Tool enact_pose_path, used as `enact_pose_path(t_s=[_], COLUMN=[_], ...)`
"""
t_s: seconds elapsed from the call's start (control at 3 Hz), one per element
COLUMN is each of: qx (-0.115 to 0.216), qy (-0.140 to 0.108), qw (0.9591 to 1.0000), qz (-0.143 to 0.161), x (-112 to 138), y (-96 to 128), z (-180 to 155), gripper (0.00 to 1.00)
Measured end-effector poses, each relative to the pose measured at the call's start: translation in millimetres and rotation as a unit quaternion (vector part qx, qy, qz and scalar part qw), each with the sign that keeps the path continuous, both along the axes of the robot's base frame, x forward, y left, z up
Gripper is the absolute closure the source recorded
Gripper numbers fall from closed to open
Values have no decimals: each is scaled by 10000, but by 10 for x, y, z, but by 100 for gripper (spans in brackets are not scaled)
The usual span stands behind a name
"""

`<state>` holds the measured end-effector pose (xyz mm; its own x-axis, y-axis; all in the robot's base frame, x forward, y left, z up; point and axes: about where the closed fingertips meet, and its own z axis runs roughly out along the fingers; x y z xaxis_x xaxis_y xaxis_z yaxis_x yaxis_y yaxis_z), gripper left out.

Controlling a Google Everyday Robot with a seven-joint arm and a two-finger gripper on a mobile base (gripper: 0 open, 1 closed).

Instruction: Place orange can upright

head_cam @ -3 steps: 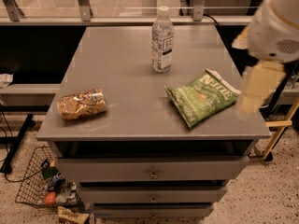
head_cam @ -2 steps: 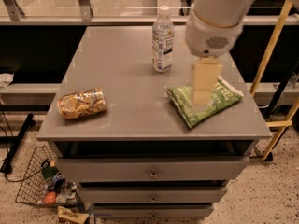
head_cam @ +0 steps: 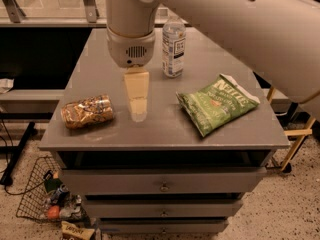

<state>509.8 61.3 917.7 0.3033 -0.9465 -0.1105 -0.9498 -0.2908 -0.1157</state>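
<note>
**Asker:** Where is the orange can, and how does it lie?

**Describer:** The orange can (head_cam: 87, 111) lies on its side near the front left corner of a grey bench (head_cam: 165, 129), its length running roughly left to right. It has to end up standing on its base, so the task is not yet done.

**Asker:** And the robot's tool?

**Describer:** The tool (head_cam: 137, 111) hangs pointing straight down over the bench, just to the right of the can and apart from it. It carries nothing. I cannot tell whether it is released or clenched, because from this angle it reads as one pale block. A thick white arm (head_cam: 240, 24) reaches in from the upper right and fills that corner.

**Asker:** Why would it be there?

**Describer:** My judgement is that it is lining up beside the can for a grasp from above. A lying can has to be taken across its body before it can be tipped upright.

**Asker:** What else is on the bench?

**Describer:** A clear water bottle (head_cam: 173, 46) stands upright toward the back, beyond the tool. A green snack bag (head_cam: 217, 104) lies flat on the right. Both are well apart from the can, so neither should hinder setting it up where it lies.

**Asker:** Any risk?

**Describer:** The can is round and near the front edge, so a nudge could roll it off.
</note>
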Motion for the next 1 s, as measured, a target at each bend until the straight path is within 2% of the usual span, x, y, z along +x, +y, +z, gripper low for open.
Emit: enact_pose_path(t_s=[0.33,1.0], qx=[11,139], qy=[-11,36], qw=[10000,9966], qz=[0,817], x=[5,52], y=[6,746], z=[1,-21], gripper=[0,0])
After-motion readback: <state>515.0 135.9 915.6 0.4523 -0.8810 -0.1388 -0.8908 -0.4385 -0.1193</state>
